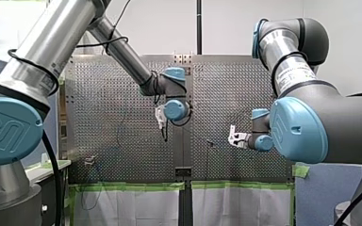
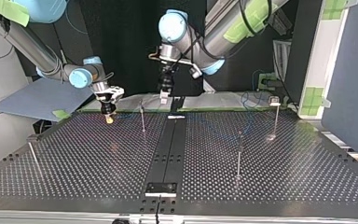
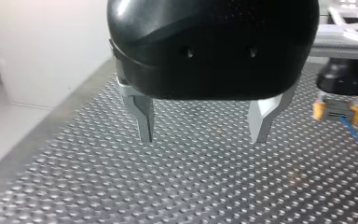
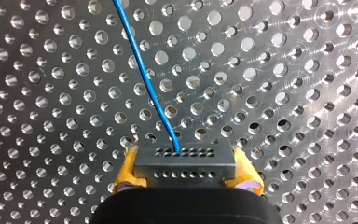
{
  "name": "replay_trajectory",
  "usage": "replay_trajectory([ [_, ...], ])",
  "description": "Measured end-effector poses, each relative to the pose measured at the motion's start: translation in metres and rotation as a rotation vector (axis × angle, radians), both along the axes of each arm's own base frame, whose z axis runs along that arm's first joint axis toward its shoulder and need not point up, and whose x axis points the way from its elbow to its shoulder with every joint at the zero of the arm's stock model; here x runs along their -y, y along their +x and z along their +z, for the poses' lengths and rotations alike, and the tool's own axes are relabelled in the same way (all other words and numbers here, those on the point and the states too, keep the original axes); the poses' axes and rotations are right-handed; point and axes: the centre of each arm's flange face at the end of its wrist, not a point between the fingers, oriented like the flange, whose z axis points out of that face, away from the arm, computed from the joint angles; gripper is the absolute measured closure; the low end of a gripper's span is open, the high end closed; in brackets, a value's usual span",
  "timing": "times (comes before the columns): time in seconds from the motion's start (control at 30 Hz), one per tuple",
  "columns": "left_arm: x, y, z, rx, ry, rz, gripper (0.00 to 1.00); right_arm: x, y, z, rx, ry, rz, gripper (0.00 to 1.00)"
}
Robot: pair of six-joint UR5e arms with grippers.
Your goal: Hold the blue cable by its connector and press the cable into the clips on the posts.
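At the top view's far left, a thin post (image 2: 32, 151) stands near the edge of the perforated surface (image 2: 98, 158). Next along, my right tool (image 2: 108, 116) hangs low over the far part of the surface. Its yellow pads (image 4: 127, 170) pinch the dark connector (image 4: 185, 164) from both sides. The blue cable (image 4: 144, 70) leaves the connector's front face and runs away over the holes ahead of the tool. Just right of that tool a second post (image 2: 142, 119) stands upright, apart from it. Near the middle, my left tool (image 2: 164, 93) hangs above the surface's far edge, in line with the dark centre strip (image 2: 170, 144). Its own wrist view shows its metal fingers (image 3: 142, 116) spread wide, tips clear of the surface, with my right tool off to one side. Further right stand a third post (image 2: 239, 154), nearer the camera, and a fourth post (image 2: 275, 116), farther back. Whether the cable sits in any clip cannot be told.
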Motion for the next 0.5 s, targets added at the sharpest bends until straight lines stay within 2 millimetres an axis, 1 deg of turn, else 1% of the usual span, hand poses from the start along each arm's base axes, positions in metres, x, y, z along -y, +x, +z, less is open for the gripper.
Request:
replay_trajectory([
  [0.23,-0.017,-0.019,0.015,0.018,-0.013,-0.007,0.01,-0.001,0.001,0.000,0.000,0.001,0.001,1.00],
  [0.5,-0.038,-0.039,0.025,0.012,-0.013,0.000,0.01,-0.001,0.001,0.000,0.000,0.000,0.002,1.00],
])
